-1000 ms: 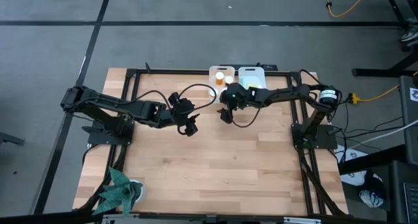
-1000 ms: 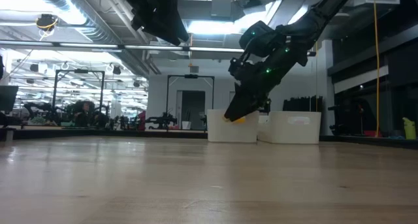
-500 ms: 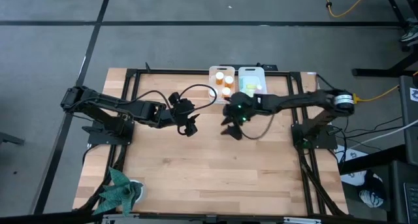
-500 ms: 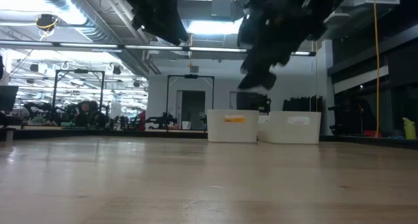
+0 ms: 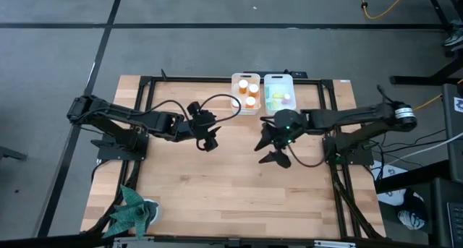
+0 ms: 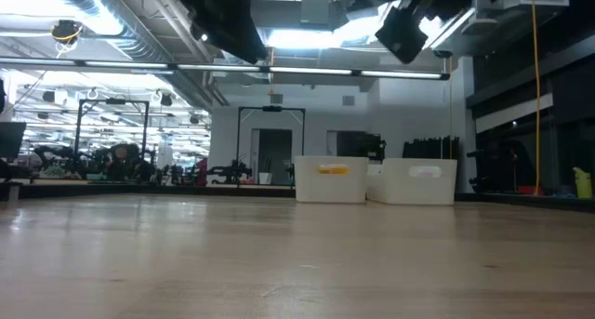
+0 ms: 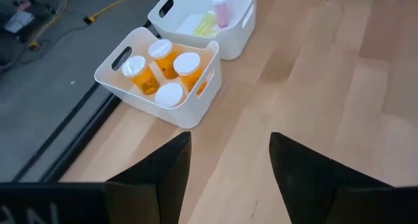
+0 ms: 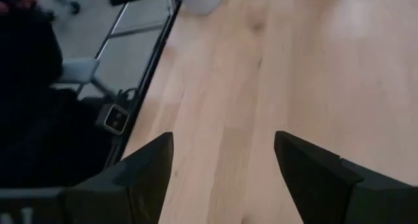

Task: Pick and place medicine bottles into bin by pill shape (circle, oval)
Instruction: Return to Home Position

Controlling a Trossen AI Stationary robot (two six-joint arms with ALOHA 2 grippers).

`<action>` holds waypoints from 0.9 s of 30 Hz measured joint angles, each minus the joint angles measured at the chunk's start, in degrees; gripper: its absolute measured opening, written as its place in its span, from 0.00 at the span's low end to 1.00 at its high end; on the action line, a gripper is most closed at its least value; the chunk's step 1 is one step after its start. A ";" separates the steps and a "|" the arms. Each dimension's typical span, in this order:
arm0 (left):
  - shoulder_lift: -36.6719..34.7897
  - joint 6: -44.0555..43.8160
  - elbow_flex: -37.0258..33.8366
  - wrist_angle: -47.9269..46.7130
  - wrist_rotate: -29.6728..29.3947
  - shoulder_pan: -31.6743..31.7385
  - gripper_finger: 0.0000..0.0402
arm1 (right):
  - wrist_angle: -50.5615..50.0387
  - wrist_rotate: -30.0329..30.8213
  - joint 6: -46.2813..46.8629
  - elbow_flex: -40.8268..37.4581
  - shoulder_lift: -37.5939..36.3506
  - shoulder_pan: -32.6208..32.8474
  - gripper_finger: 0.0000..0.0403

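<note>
Item one, the table (image 5: pixel 239 194): pale wood, with two small white bins side by side at its far edge. Item two, the left white bin (image 5: pixel 236 94): through the left wrist camera I count four orange medicine bottles (image 7: pixel 187 67) with round white caps standing upright and packed close together inside it. From the low camera a strip of orange shows through the handle slot of this bin (image 6: pixel 330 187). Item three, the right white bin (image 5: pixel 279 79): it holds the smaller bottles. I make out a pink bottle (image 7: pixel 220 7) and a yellow-green bottle (image 7: pixel 206 25) lying beside it; I cannot tell the rest of its contents. Item four, the left gripper (image 5: pixel 210 141): it hangs above the table to the near left of the bins, fingers apart and nothing between them, and its own camera looks across bare wood at both bins. Item five, the right gripper (image 5: pixel 268 152): it is raised over the table on the near side of the right white bin, well apart from it, jaws spread wide and empty, with only plank visible between the fingers (image 8: pixel 140 175). Item six, a green plant in a white pot at the near left corner of the table.
</note>
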 joint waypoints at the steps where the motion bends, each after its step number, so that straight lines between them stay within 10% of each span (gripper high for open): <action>1: -0.25 1.07 0.00 -0.21 0.05 0.00 0.50 | 0.01 1.05 0.32 0.00 -0.74 0.13 0.67; 11: -10.29 -3.66 -0.91 -6.33 -1.68 -5.16 0.50 | -3.93 17.97 4.65 -5.41 -13.87 0.22 0.67; 27: -35.43 -10.39 -21.97 -5.29 -18.82 -15.92 0.50 | 11.89 19.02 12.67 -31.67 -46.44 0.83 0.67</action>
